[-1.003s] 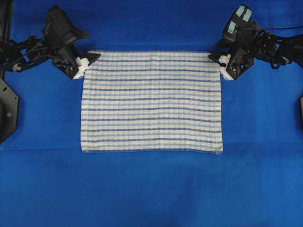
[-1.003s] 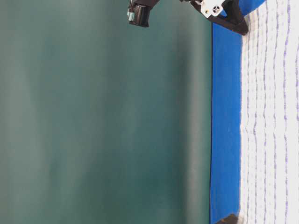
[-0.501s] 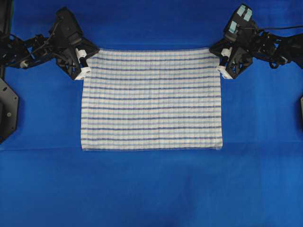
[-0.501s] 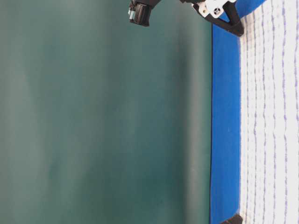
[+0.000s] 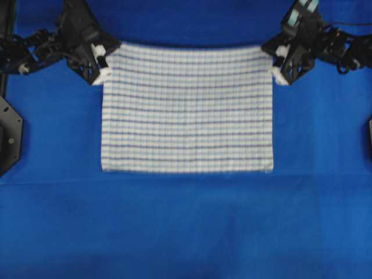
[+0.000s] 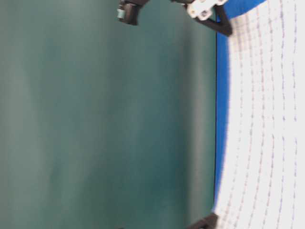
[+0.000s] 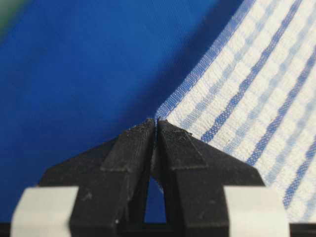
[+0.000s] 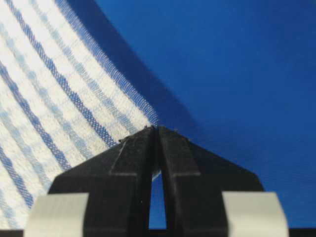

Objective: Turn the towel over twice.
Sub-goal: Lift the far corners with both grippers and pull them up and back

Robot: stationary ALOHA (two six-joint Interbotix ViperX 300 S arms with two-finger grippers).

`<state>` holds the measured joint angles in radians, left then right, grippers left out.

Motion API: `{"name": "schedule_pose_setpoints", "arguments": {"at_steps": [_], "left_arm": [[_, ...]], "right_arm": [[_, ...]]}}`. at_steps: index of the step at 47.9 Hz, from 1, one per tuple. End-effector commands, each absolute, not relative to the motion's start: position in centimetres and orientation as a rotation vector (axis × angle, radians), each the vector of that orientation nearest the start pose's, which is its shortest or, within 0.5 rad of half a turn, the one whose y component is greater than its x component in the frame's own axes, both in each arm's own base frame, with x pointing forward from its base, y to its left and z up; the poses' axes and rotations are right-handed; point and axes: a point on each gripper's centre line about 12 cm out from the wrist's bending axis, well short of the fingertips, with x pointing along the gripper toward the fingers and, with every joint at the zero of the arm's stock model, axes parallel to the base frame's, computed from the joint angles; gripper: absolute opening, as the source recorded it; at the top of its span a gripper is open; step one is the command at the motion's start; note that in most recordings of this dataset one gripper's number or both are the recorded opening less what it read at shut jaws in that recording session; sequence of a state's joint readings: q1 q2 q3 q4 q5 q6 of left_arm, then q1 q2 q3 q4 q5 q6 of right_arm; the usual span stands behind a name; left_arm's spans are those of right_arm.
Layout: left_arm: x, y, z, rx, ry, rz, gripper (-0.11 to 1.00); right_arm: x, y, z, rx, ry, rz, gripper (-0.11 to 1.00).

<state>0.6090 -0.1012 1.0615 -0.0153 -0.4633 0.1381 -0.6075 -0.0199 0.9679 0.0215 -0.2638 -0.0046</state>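
The towel (image 5: 187,110), white with thin dark-blue and light-blue stripes, is spread on the blue table covering, its far edge raised off the surface. My left gripper (image 5: 106,63) is shut on the towel's far left corner (image 7: 165,111); the wrist view shows the jaws (image 7: 156,123) pinched on the hem. At the far right corner (image 8: 148,116) my right gripper (image 5: 275,63) is likewise shut on the cloth, tips (image 8: 157,129) together. In the table-level view the towel (image 6: 262,119) sags slightly between the right gripper (image 6: 224,26) and the left fingertip (image 6: 205,222).
Blue table covering (image 5: 186,232) stretches all round the towel, with wide free room in front. Black fixtures sit at the left edge (image 5: 9,136) and right edge (image 5: 369,136). A green backdrop (image 6: 105,119) stands behind the table.
Both grippers went from open to shut on the far corners, then rose and moved back, lifting the towel's far edge; the near edge slid slightly away from the front.
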Motion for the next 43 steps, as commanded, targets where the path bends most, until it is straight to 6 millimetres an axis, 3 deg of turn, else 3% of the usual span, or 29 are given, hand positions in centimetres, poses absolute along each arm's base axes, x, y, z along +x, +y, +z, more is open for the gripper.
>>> {"name": "schedule_pose_setpoints", "arguments": {"at_steps": [1,14,22,36,43], "left_arm": [[25.2,18.4,15.7,-0.006,0.442,0.598,0.02],[24.6,19.6,22.0,0.118,0.302,0.648,0.02],[23.9,20.0,24.7,0.147,0.225,0.681,0.02],[23.2,19.5,27.7,0.184,0.122,0.695,0.02],[22.6,18.9,29.4,0.209,0.053,0.702,0.02]], "right_arm": [[26.3,-19.6,13.5,0.207,0.599,-0.625,0.05],[25.7,-21.8,18.2,0.15,0.535,-0.674,0.05],[25.9,-22.5,21.9,0.096,0.492,-0.681,0.05],[26.1,-22.9,28.7,0.015,0.443,-0.681,0.05],[26.0,-22.7,30.8,-0.002,0.419,-0.68,0.05]]}}
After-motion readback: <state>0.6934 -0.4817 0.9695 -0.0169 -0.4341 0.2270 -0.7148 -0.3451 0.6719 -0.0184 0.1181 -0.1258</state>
